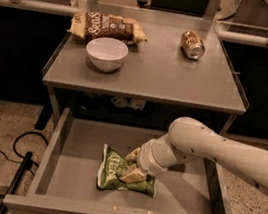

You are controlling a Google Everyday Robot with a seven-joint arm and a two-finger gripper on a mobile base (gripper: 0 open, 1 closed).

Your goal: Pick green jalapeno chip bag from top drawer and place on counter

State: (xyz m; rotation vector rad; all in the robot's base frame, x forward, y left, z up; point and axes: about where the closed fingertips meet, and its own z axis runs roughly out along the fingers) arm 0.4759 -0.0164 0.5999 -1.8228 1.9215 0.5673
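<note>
Grasp step: gripper [132, 168] is clamping closed on green jalapeno chip bag [112, 175] just beneath it in top drawer [78, 153]; next probably needing a lift toward counter [169, 76] above.

Smooth plastic pincer [133, 167] on crinkly foil bag [112, 172], matt metal drawer [70, 172].

Cream end effector [132, 166] grips green, white-lettered bag [112, 170].

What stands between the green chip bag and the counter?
Nothing visible. The gripper is on the green bag in the drawer; the counter is bare in front, right of the bowl.
</note>
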